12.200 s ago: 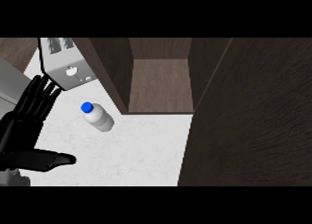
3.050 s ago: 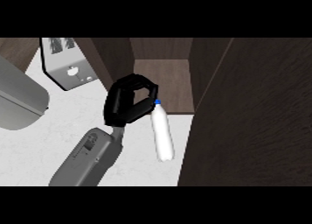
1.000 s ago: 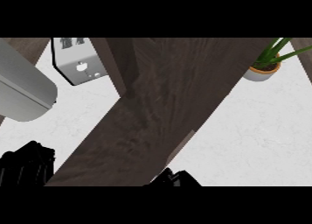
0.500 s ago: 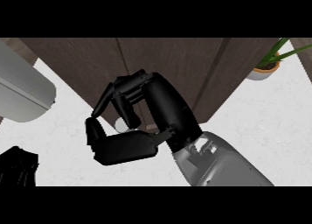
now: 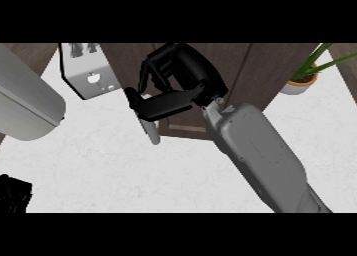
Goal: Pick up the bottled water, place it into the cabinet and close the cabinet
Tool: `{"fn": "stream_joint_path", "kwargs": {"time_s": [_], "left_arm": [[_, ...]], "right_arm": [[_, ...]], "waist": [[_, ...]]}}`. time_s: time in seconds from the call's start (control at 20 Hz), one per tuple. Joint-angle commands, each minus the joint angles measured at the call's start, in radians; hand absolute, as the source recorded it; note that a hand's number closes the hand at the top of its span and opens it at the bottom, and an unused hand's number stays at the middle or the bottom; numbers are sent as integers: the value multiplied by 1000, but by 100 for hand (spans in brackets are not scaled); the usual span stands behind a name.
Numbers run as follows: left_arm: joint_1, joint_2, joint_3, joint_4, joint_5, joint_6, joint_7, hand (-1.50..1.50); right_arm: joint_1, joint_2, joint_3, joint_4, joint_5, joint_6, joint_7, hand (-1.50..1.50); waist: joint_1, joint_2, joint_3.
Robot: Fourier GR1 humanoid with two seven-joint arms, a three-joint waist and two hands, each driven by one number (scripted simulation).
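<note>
Bottle (image 5: 151,133) seemingly inside the cabinet, out of sight, w/ right hand (image 5: 173,92) at the door handle.

One dark brown wooden cabinet (image 5: 233,70) with its doors closed; one pale, slim bar handle on the cabinet door, standing out just below the black right robot hand (image 5: 173,85); one silver metal toaster (image 5: 89,72); one green potted plant in a pale pot (image 5: 306,75); one large grey rounded appliance (image 5: 22,100); one white speckled surface (image 5: 137,175); two robot hands, the left robot hand (image 5: 7,195) at the lower left edge.
</note>
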Motion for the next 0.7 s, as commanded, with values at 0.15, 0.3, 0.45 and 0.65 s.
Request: {"fn": "stream_joint_path", "kwargs": {"time_s": [0.15,0.3,0.45,0.65], "left_arm": [[-15,4,-1,23,1,-36,4,150],[-20,1,16,19,10,-28,4,150],[-29,1,1,-9,9,-28,17,150],[-49,0,1,-22,-3,-4,30,150]], "right_arm": [[-73,-84,-132,246,5,47,-96,150],[-60,-125,-150,255,-14,96,-122,150],[-53,-114,-134,306,-2,116,-163,150],[-55,-134,-150,319,-19,150,-182,150]], "waist": [[-5,37,7],[-10,36,7],[0,42,7],[-9,40,8]]}}
